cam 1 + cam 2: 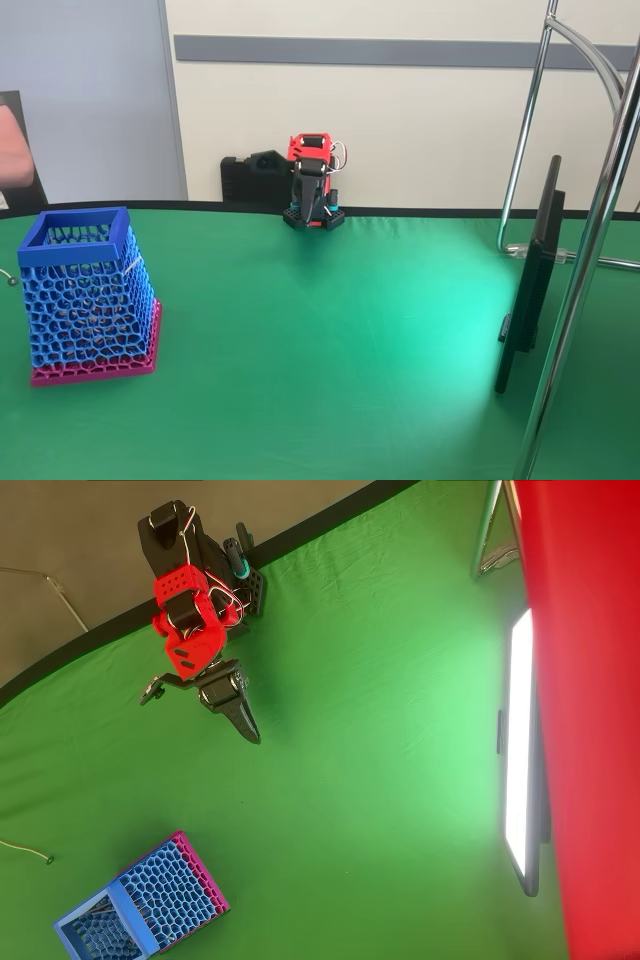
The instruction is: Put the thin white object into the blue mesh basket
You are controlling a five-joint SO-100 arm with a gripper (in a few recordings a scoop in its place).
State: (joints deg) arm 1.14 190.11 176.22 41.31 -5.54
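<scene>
We see the hand [248, 725] closed and empty, folded near the arm's base at about twelve o'clock in the overhead view. The blue basket [140, 905] stands on the green tabletop [380, 780] at nine o'clock, well apart from the arm. The thin white wire [28, 851] lies on the cloth at the left edge, near the basket [85, 290] but outside it.
</scene>
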